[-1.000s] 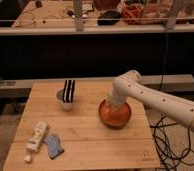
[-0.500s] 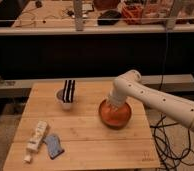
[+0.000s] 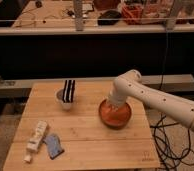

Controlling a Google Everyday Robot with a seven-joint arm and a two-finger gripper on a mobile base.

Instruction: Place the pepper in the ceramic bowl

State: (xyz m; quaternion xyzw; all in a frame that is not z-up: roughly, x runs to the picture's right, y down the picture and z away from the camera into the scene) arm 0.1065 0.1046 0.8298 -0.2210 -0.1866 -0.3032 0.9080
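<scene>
gripper (image 3: pixel 113 106): seems to be dipped into the ceramic bowl (image 3: pixel 117 122).
grip: cannot be told.
table (image 3: pixel 90 142): the ceramic bowl is set on it.

Table (image 3: pixel 90 150): pale wooden planks, rectangular, in the foreground.
Ledge (image 3: pixel 165 80): grey, running just behind the table.
Panel (image 3: pixel 65 55): dark, unlit, above the ledge.
Workbench (image 3: pixel 45 12): wooden, cluttered, at the top, with an upright metal post (image 3: pixel 79 15).
Floor (image 3: pixel 2 132): light, speckled.
Cables (image 3: pixel 162 135): black, looped on the floor at right.
End effector (image 3: pixel 113 106): low over the table's right half.
</scene>
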